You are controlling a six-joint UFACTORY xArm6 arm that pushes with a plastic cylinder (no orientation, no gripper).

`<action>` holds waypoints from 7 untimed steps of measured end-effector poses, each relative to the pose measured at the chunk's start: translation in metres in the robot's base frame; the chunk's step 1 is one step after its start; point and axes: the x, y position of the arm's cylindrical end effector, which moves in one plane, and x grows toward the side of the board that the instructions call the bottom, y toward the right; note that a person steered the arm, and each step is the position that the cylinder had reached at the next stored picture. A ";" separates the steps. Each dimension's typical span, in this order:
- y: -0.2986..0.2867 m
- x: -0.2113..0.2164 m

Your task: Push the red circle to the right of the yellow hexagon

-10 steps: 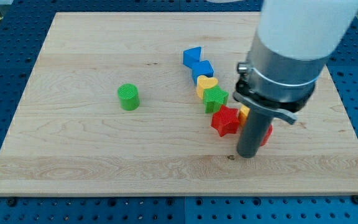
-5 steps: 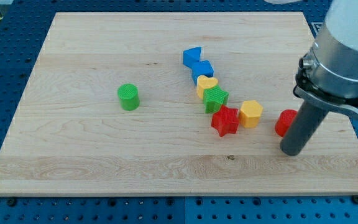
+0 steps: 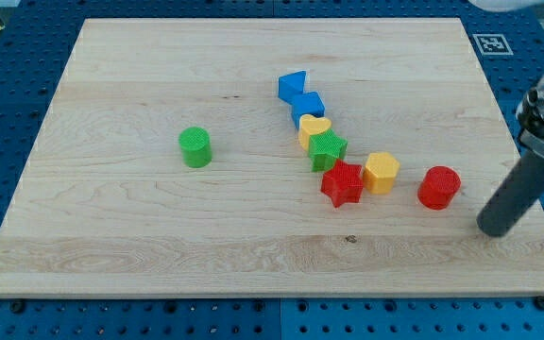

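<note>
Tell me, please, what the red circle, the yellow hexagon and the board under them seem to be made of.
The red circle and yellow hexagon look like plastic with a matte finish: solid uniform colour and fine ridges on top, possibly from 3D printing. The board looks like light wood, unpainted or thinly sealed: grain lines and plank seams show. My tip stands apart, to the view's right of the red circle.

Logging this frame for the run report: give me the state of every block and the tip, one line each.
red circle: upright, alone, at the view's right of the yellow hexagon, gap between.
yellow hexagon: beside the red star.
red star: bottom of the chain.
green star: against the yellow heart.
yellow heart: mid-chain.
blue blocks: two, touching, chain top.
green cylinder: upright, isolated.
my tip: right of red circle, not touching.
</note>
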 end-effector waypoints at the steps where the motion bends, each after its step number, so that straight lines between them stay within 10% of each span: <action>1: -0.022 0.003; 7: -0.012 -0.039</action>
